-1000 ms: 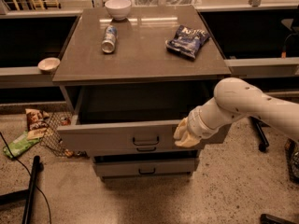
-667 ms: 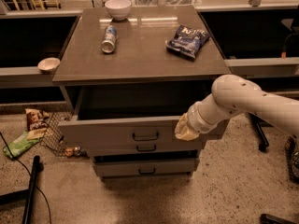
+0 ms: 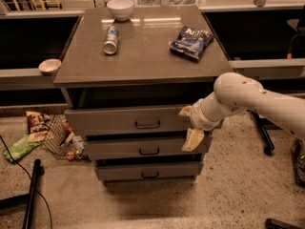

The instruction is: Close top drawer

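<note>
The top drawer is a wide grey drawer with a small dark bar handle, the uppermost of three in the grey cabinet. It stands out only a little from the cabinet, with a dark gap above its front. My gripper is at the right end of the drawer front, pressed against it. Its pale fingers are spread apart and hold nothing. My white arm reaches in from the right.
On the cabinet top lie a white bowl, a can on its side and a blue chip bag. A small bowl sits on the left ledge. Litter and a wire basket lie on the floor at left.
The top drawer has slid inwards from well open to almost shut. My gripper has moved in with it, staying on the right end of its front.
</note>
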Tool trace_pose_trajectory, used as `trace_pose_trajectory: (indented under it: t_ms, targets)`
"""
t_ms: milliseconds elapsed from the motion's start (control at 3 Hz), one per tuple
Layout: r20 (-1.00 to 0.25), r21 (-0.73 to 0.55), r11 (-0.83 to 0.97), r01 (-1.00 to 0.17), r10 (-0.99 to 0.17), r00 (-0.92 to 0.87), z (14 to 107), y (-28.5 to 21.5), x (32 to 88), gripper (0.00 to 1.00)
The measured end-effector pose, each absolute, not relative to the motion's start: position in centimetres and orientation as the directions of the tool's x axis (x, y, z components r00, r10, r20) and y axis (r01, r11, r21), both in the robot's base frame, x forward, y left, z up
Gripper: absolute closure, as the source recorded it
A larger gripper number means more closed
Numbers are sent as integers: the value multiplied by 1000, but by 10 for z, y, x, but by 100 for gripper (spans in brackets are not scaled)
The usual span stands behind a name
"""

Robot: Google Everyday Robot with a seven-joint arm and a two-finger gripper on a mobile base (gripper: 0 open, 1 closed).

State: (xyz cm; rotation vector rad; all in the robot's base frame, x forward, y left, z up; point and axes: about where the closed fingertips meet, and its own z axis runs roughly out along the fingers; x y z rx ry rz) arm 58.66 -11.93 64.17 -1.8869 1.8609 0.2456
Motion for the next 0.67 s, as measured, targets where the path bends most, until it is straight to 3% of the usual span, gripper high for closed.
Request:
trace_pose_trajectory:
  t_ms: [333, 667]
  targets:
    - [-453, -206, 39, -978, -889, 60, 641, -119, 592, 0]
    - [-453, -206, 39, -978, -889, 60, 641, -119, 592, 0]
